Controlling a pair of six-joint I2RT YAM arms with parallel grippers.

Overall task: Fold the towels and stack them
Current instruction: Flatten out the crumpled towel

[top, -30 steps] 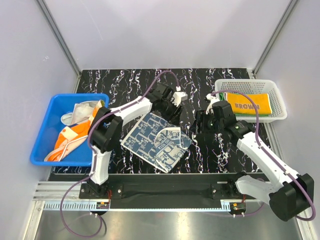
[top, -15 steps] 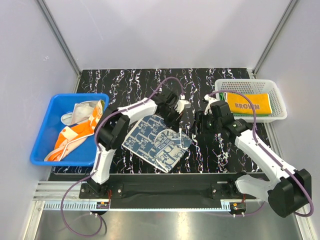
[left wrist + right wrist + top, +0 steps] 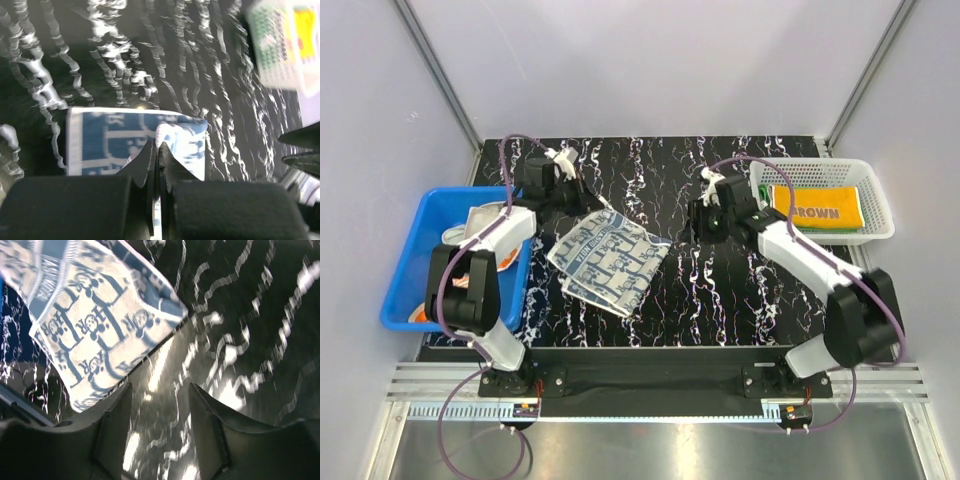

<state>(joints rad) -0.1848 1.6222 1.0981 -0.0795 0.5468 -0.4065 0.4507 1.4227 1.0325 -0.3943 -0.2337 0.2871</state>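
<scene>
Between the tips of the left gripper (image 3: 156, 147) sits one corner of the patterned towel (image 3: 608, 258). Its two dark fingers are pressed together on that corner, and a sliver of blue-and-white cloth shows in the slit between them. From this pinch the towel spreads away over the black marbled table (image 3: 720, 290). It is white with a navy blocky pattern of letters and a plain white border. It lies mostly flat, and a second layer peeks out along one edge. The pinched corner is turned up off the rest.

The right gripper (image 3: 160, 388) hangs over bare table with its fingers spread and nothing between them. The towel's nearest corner lies ahead of it and off to one side, apart from both fingers. Behind that gripper, a white basket (image 3: 880, 235) holds a folded yellow towel (image 3: 817, 208) with brown lettering.
</scene>
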